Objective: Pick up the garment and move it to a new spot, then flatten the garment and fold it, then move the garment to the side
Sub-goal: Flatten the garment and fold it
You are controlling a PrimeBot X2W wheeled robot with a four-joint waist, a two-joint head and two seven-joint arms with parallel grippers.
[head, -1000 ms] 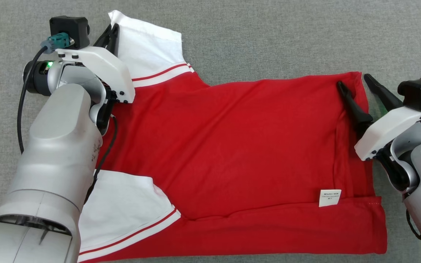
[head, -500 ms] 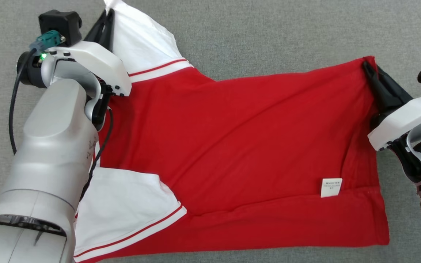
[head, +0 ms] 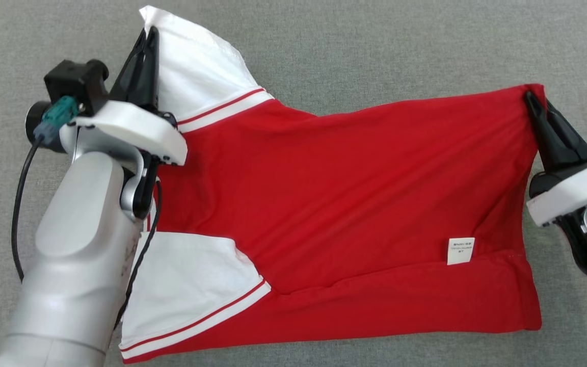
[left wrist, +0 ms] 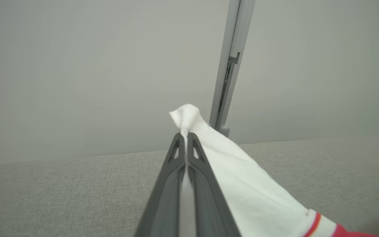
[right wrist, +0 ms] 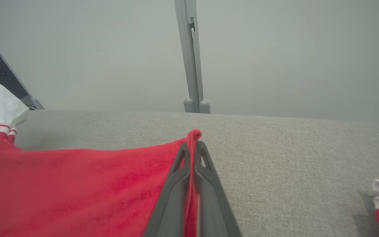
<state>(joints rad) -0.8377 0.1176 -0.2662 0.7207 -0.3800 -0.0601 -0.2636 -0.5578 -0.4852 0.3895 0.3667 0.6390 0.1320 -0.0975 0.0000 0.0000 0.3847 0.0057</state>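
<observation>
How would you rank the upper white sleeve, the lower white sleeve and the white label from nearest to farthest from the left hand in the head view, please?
1. Upper white sleeve: top left, pinched in the left hand.
2. Lower white sleeve: bottom left.
3. White label: far over at the lower right.

Grey fabric surface [head: 375,46], pale wall [left wrist: 77,65], grey post [right wrist: 191,49]
</observation>
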